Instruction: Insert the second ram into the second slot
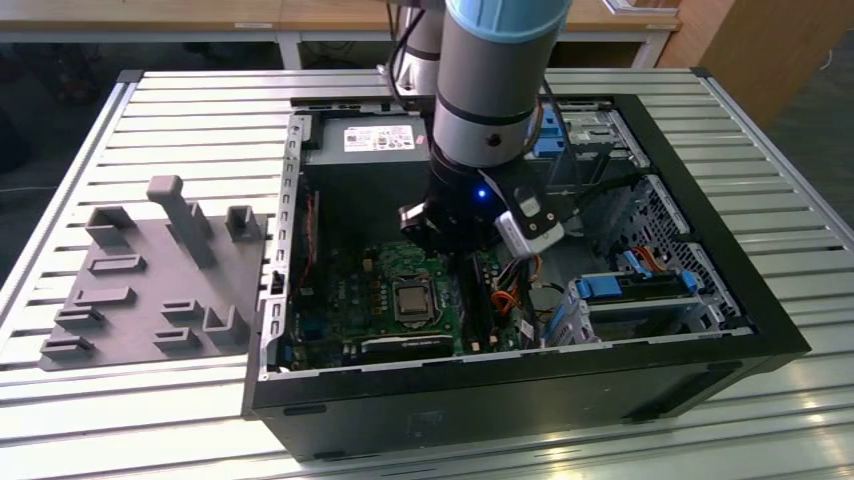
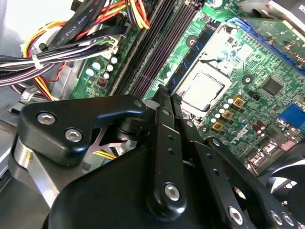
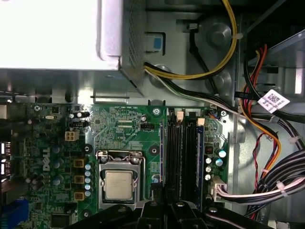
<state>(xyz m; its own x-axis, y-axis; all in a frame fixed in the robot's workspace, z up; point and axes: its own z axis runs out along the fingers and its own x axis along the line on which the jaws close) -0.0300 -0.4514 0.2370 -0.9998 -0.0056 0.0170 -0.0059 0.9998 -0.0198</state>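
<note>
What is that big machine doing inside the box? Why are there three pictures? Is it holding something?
That is a robot arm reaching into an open computer case, which lies on a metal table. Beside the case, at the exterior view's left, sits a grey holder plate. The exterior view comes from a camera off the arm that sees the whole scene. Both wrist views come from cameras riding on the arm, looking closely at the green motherboard. In the second wrist view the black pincer looks closed on a thin blue stick, the second ram, which is a memory card. The stick runs along the dark slots, next to the square silver chip.
</note>
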